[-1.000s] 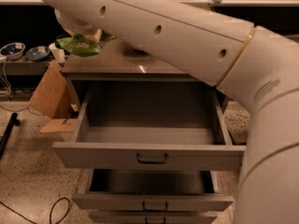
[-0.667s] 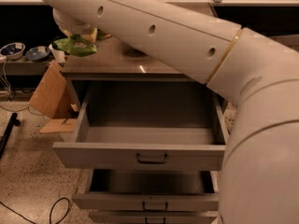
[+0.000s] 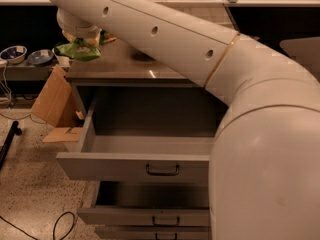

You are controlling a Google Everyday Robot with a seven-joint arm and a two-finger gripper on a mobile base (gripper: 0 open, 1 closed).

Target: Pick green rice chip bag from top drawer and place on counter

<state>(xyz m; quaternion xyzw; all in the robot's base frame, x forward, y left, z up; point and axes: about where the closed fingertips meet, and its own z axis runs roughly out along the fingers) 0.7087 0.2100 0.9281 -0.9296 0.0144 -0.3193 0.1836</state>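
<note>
The green rice chip bag [image 3: 77, 51] is a crumpled bright green bag. It hangs from my gripper [image 3: 80, 38] above the left edge of the counter [image 3: 125, 66]. The gripper is opening at the bag's top, and my wrist hides most of it. The bag is off the counter surface, partly out past its left rim. The top drawer [image 3: 115, 169] is pulled wide open below the counter, and what shows of its inside holds nothing. Its black bar handle [image 3: 162, 170] faces the front. My big pale arm [image 3: 210, 59] crosses the view and hides the cabinet's right side.
A second drawer [image 3: 145, 215] below is partly open. Cardboard [image 3: 52, 104] leans against the cabinet's left side. Two bowls [image 3: 27, 55] sit on a low shelf at the far left. A black cable [image 3: 62, 224] and a black bar [image 3: 7, 144] lie on the speckled floor.
My arm has swung lower and now covers more of the right side of the view. The bag stays at about the counter's left edge.
</note>
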